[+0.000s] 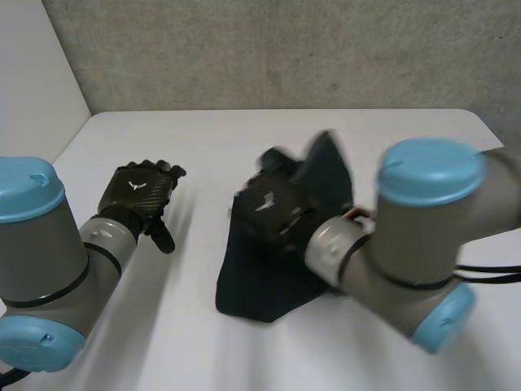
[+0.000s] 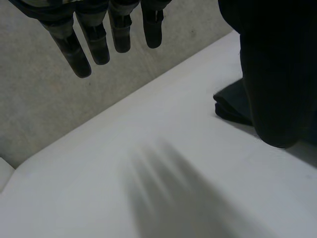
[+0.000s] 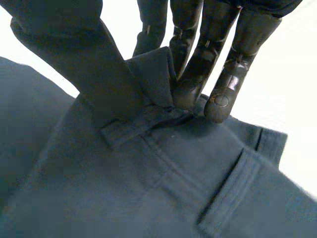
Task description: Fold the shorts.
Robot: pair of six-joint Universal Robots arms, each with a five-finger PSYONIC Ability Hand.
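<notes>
The dark navy shorts [image 1: 260, 285] lie crumpled in the middle of the white table [image 1: 203, 138], with one part raised behind my right hand [image 1: 273, 213]. That hand holds part of the shorts above the table. In the right wrist view my right hand [image 3: 198, 64] has its fingers curled down onto a fold of the shorts [image 3: 163, 188] near a seam, pinching the cloth against the thumb. My left hand [image 1: 138, 191] hovers over bare table left of the shorts, fingers straight and holding nothing. In the left wrist view my left hand [image 2: 99, 42] is above the table, with an edge of the shorts [image 2: 230, 104] off to its thumb side.
A grey concrete wall [image 1: 285, 49] runs behind the table's far edge. Bare white table surface [image 2: 148, 198] spreads under and around my left hand. My right arm [image 1: 423, 244] reaches across the near right side of the table.
</notes>
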